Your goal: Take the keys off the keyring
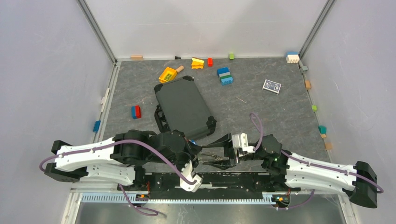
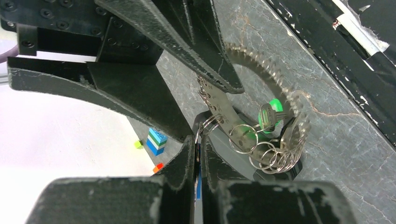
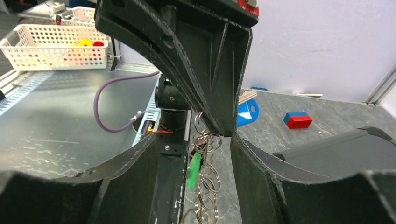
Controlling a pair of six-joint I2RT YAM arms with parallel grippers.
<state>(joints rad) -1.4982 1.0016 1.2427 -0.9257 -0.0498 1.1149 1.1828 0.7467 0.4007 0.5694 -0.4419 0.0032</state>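
The keyring (image 2: 299,112), a large thin ring crowded with greyish keys (image 1: 210,157) like gear teeth, hangs high over the table's near edge between both arms. Its green tag (image 2: 271,106) and several small split rings (image 2: 271,158) dangle with it. My left gripper (image 2: 198,144) is shut on the blue-headed key (image 3: 246,114), and a small ring comes out of its tips. My right gripper (image 3: 194,140) is open, one finger on each side of the green tag (image 3: 194,170) and the hanging rings (image 3: 208,191), touching neither. In the top view the two grippers, left (image 1: 198,156) and right (image 1: 215,153), meet tip to tip.
A black case (image 1: 184,107) lies just behind the grippers. Toy bricks are scattered further back: a blue-green stack (image 1: 225,76), a yellow piece (image 1: 167,74), a red-blue brick (image 1: 136,111). A small card (image 1: 272,86) lies at right. The black base rail (image 1: 219,179) runs under the keys.
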